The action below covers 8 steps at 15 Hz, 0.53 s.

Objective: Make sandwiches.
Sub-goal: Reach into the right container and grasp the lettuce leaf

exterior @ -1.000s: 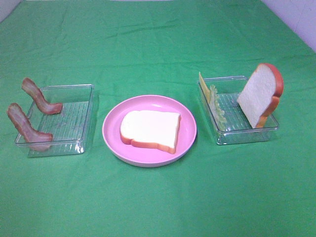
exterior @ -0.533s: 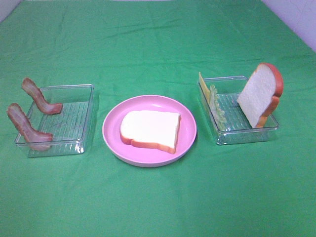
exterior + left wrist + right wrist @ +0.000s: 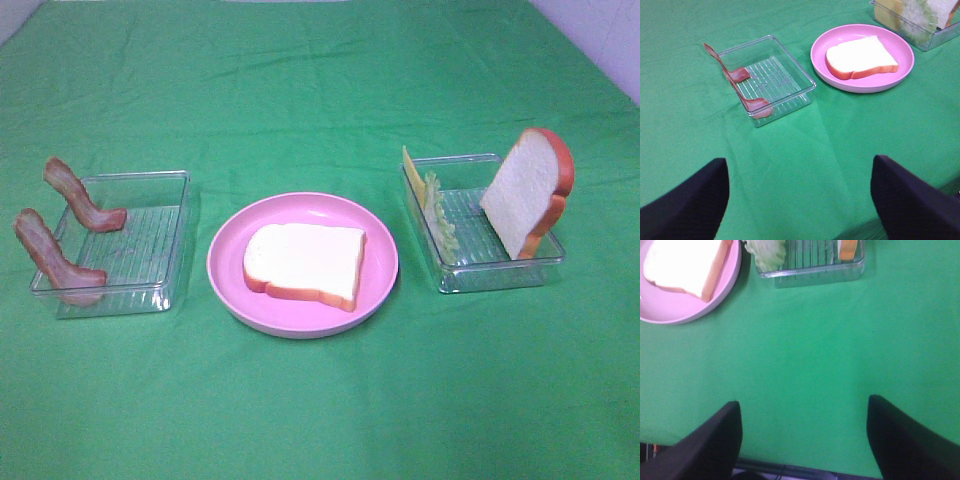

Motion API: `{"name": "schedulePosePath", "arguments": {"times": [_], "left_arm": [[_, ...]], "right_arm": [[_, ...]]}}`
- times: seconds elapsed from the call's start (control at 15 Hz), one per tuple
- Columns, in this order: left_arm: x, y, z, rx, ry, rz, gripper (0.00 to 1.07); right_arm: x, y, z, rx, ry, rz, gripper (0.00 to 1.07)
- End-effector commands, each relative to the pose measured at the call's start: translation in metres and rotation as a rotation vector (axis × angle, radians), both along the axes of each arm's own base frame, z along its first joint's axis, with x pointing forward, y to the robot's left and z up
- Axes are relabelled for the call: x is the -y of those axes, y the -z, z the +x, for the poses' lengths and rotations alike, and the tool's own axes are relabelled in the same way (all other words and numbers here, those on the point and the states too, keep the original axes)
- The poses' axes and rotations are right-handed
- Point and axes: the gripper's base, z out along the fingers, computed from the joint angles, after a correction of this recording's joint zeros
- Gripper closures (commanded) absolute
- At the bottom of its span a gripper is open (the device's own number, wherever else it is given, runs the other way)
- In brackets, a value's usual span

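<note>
One white bread slice [image 3: 305,263] with orange crust lies flat on the pink plate [image 3: 230,285]; it also shows in the left wrist view [image 3: 861,56] and the right wrist view [image 3: 685,265]. A second bread slice [image 3: 527,190] leans upright in the right clear tray [image 3: 500,272], beside a yellow cheese square [image 3: 411,175] and a pale green lettuce leaf [image 3: 441,220]. Two bacon strips [image 3: 82,196] [image 3: 52,258] lean on the left clear tray [image 3: 170,250]. My left gripper [image 3: 799,195] and right gripper [image 3: 802,437] are open and empty above the cloth near the front edge.
A green cloth [image 3: 320,400] covers the whole table. The table's front edge shows in the right wrist view [image 3: 790,470]. A pale wall [image 3: 600,30] stands at the far right corner.
</note>
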Motion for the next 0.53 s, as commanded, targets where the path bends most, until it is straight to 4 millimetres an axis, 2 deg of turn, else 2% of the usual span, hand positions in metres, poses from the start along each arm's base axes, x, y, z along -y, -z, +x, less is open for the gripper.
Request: {"name": "schedulePosePath", "arguments": {"times": [0.07, 0.27, 0.47, 0.53], "left_arm": [[-0.001, 0.000, -0.003, 0.026, 0.004, -0.015, 0.32], [-0.001, 0.000, -0.003, 0.026, 0.004, -0.015, 0.32], [-0.001, 0.000, -0.003, 0.026, 0.004, -0.015, 0.32], [-0.001, 0.000, -0.003, 0.026, 0.004, -0.015, 0.32]], "right_arm": [[-0.002, 0.004, 0.034, -0.129, -0.028, 0.026, 0.41], [-0.002, -0.002, 0.079, -0.244, -0.048, 0.033, 0.41], [-0.002, -0.021, 0.121, -0.235, -0.058, 0.036, 0.41], [-0.002, -0.035, 0.144, -0.232, -0.059, 0.046, 0.41]]}}
